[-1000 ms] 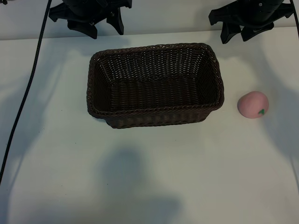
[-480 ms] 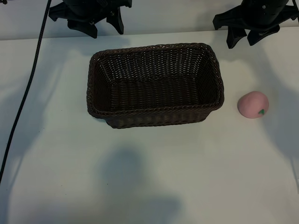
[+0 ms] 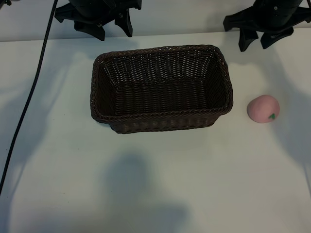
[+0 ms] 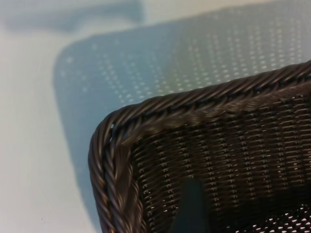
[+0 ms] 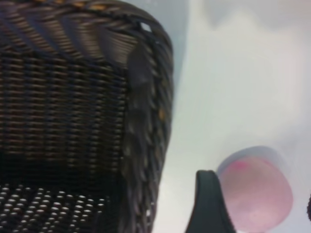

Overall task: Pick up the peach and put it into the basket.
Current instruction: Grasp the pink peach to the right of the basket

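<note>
The dark brown woven basket (image 3: 160, 115) stands empty in the middle of the white table. The pink peach (image 3: 263, 108) lies on the table to its right, a small gap from the basket's wall. My right gripper (image 3: 256, 40) hangs open at the table's back edge, well behind the peach and holding nothing. In the right wrist view the peach (image 5: 257, 194) shows beyond one dark finger (image 5: 208, 204), beside the basket's corner (image 5: 146, 97). My left gripper (image 3: 112, 29) is open at the back left, behind the basket. Its wrist view shows a basket corner (image 4: 146, 116).
A black cable (image 3: 29, 92) runs down the table's left side. White table surface (image 3: 160, 184) stretches in front of the basket and around the peach.
The right gripper has shifted a little to the right along the back edge. The left gripper has edged slightly rightward. Basket and peach have not moved.
</note>
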`<state>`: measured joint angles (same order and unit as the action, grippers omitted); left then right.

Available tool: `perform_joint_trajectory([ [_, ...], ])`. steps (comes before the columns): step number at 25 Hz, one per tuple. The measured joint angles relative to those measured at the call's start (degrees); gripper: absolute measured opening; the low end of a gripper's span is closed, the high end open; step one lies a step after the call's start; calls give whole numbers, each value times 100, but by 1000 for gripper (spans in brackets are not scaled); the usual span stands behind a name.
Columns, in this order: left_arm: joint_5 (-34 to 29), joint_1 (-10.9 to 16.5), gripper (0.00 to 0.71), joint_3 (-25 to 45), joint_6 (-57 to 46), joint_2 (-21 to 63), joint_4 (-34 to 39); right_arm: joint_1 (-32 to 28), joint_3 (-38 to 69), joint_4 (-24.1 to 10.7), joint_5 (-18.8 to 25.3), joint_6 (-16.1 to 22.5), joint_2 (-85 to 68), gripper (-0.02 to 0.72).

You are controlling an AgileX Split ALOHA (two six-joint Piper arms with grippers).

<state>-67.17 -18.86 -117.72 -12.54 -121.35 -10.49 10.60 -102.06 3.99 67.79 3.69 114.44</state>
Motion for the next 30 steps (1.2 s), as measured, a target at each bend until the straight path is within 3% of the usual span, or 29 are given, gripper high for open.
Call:
perform_joint_trajectory([
  [9, 0, 0, 598, -7, -20, -169, -5, -11, 770, -61, -565, 103, 42, 483],
  [30, 0, 0, 598, -7, -14, -435, -108, -327, 788, -195, -639, 164, 42, 483],
])
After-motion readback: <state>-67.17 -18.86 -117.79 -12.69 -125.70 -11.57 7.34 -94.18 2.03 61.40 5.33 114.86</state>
